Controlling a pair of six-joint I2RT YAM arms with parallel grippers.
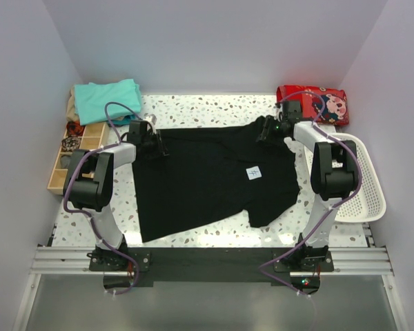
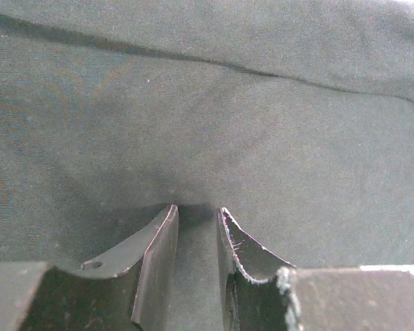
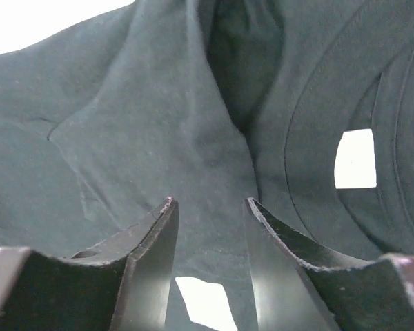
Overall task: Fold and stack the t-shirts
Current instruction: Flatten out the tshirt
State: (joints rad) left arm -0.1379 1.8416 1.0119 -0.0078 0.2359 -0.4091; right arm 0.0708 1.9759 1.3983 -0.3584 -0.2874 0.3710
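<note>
**Item: black t-shirt** (image 1: 200, 179), one, with a white patch (image 1: 254, 173). It is laid out flat at the middle of the table (image 1: 193, 107). Its long axis runs left to right, with the collar at the right and the hem at the left.

**Hold:**
- Both arms are placed at the far edge of the shirt.
- The left gripper (image 2: 196, 212) is set at the far hem corner. Its jaws stand narrowly apart over cloth, and whether a pinch is made cannot be told.
- The right gripper (image 3: 208, 203) is set beside the collar and is closing over gathered cloth, with creases running away from its jaws.

**Next move, as judged:** the far edge is to be carried toward the arms' bases, across the short axis. Each arm is nearest its own end.

**Stack:** teal t-shirts (image 1: 109, 98), folded, at the far left corner. The left arm is nearer to them.

**Surroundings:**
- The table top is speckled and enclosed by pale walls.
- A wooden tray (image 1: 58, 172) is at the left.
- A white basket (image 1: 372, 196) is at the right.
- A red bundle (image 1: 310, 102) is at the far right.
</note>
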